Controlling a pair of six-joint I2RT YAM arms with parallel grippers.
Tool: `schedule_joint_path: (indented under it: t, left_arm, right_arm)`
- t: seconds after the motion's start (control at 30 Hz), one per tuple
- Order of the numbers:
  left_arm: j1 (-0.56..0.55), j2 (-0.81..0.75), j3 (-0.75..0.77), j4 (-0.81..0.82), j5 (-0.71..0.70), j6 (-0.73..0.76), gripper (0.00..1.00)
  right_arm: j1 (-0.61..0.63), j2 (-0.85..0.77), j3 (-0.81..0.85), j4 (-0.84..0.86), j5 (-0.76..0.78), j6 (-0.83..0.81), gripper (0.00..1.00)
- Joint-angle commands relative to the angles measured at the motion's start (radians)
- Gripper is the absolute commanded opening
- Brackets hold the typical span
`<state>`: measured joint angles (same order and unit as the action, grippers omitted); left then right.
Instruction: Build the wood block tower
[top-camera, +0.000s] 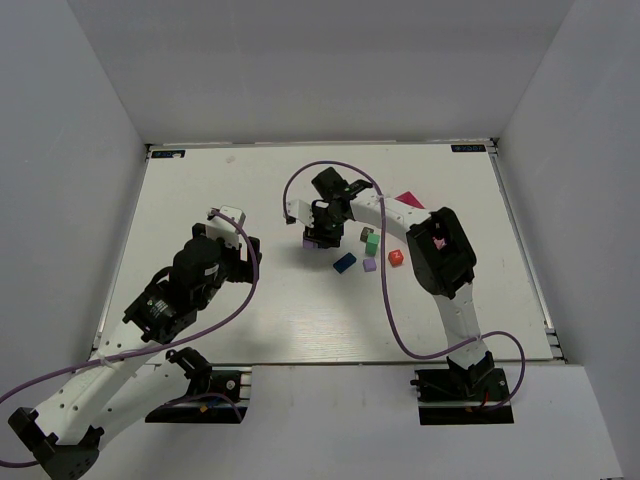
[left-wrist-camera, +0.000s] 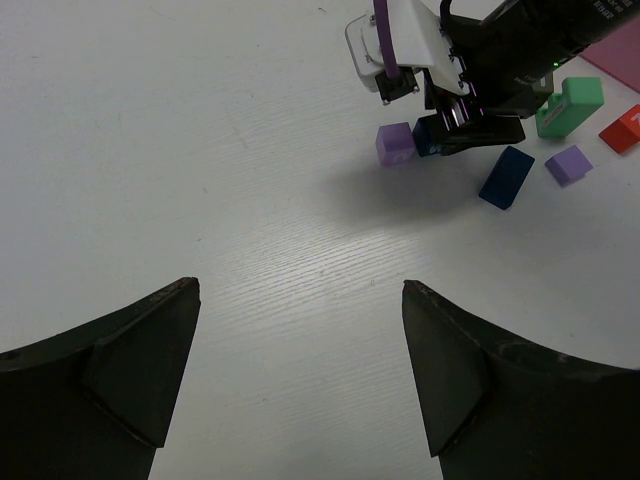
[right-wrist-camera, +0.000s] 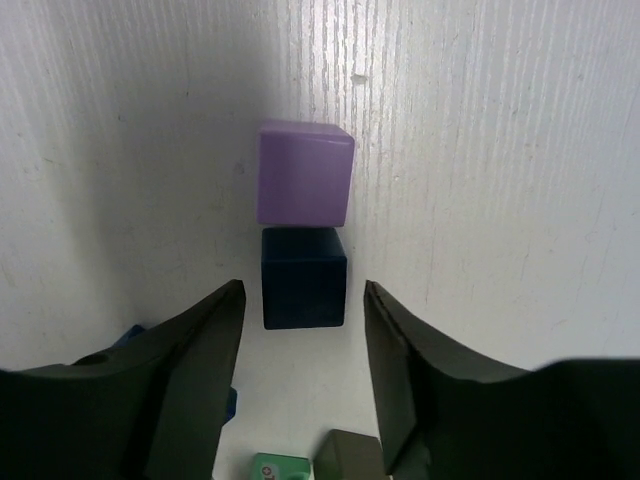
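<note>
A lilac cube and a dark blue cube lie side by side on the white table, touching. My right gripper hovers over the dark blue cube, open, with a gap on each side of it. The same pair shows in the left wrist view as lilac cube and dark blue cube, which lies partly under the right gripper. A blue brick, a second lilac cube, a red block and a green block lie loose to the right. My left gripper is open and holds nothing, well left of the blocks.
A pink tray lies behind the right arm's forearm. A dull grey-green block sits by the green one. Purple cables loop over both arms. Grey walls close in the table on three sides.
</note>
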<state>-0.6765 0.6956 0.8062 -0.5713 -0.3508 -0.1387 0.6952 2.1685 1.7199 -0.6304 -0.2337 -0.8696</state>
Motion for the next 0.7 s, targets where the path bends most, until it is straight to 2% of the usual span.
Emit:
schedule_joint_path:
  t: [0.0, 0.1, 0.2, 0.27, 0.3, 0.67]
  left_arm:
    - [0.005, -0.011, -0.006, 0.010, 0.010, -0.002, 0.92]
    - [0.005, -0.011, -0.006, 0.010, 0.010, -0.002, 0.92]
    - [0.005, -0.011, -0.006, 0.010, 0.010, -0.002, 0.92]
    - [0.005, -0.011, -0.006, 0.010, 0.010, -0.002, 0.92]
    - [0.005, -0.011, -0.006, 0.010, 0.010, -0.002, 0.92]
    - [0.005, -0.021, -0.006, 0.010, 0.010, -0.002, 0.92]
  right_arm:
    - [0.006, 0.014, 0.007, -0.012, 0.000, -0.006, 0.58]
    - [0.004, 0.013, 0.007, -0.011, -0.003, -0.008, 0.63]
    - [0.003, 0.010, 0.003, -0.011, -0.003, -0.006, 0.72]
    - [0.003, 0.004, 0.003, -0.012, -0.006, -0.005, 0.87]
    - [0.003, -0.004, 0.001, -0.015, -0.007, -0.003, 0.90]
    - [-0.010, -0.165, -0.115, 0.029, 0.020, 0.012, 0.90]
